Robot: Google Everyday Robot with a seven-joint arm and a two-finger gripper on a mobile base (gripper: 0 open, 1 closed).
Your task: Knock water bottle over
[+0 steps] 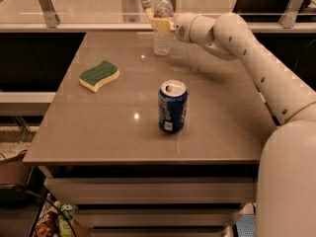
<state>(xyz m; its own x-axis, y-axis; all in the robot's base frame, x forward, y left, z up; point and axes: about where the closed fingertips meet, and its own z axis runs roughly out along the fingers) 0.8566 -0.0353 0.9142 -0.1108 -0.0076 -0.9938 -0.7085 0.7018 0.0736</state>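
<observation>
Three things sat on the bench (89,132). Far out to the left of the hand (160,22), and closer to the camera, lay a green and yellow sponge (99,75). It was well apart from everything else.

Next came the water bottle (162,44). It stood straight up near the back edge of the bench, right at the hand. The hand was pressed up against the bottle's middle, well below the white cap. It covered the label band. I could not tell if the hand was wide, narrow or holding the bottle.

A blue can (173,106) stood upright a good way in front of the hand, toward the camera. It was well apart from the bottle.

On the right, the white arm (256,58) reached across the bench from the robot's body to the bottle.

So how much was done? I think the reaching part was done, because the hand was touching the bottle. The main part was not done yet, because the bottle was not lying down. What was left, I think, was a push to the side to tip it onto the bench. The can and sponge looked far enough away to be safe.
</observation>
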